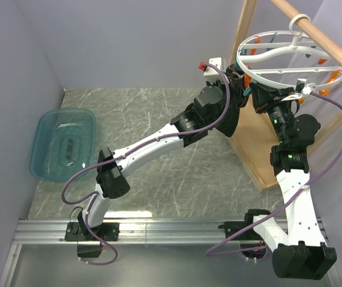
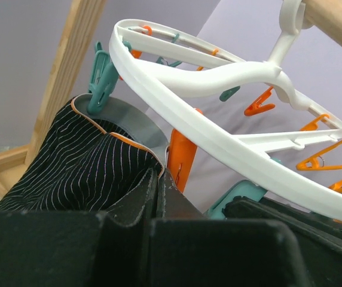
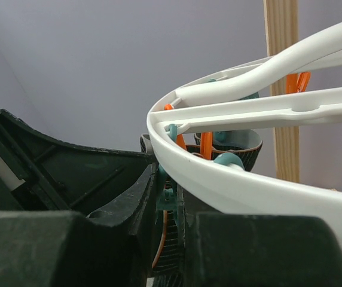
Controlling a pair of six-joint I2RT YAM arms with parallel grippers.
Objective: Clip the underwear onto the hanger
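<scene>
Underwear [image 2: 81, 161]: black, pinstriped, with an orange-edged waistband. It hangs at the 8 o'clock rim of the hanger [image 2: 207, 81] in the top view, toward the table's 1 o'clock corner, just beside the wooden rack [image 2: 68, 60]. Judged light, limp and apt to fold or slip. The doubled waistband looks the firmest place to hold and to clip. Left gripper [image 2: 159, 200]: pinched on a fold of the cloth. Right gripper [image 3: 168, 209]: fingers drawn together, apparently squeezing a teal clothespin [image 3: 167, 191] under the ring.
</scene>
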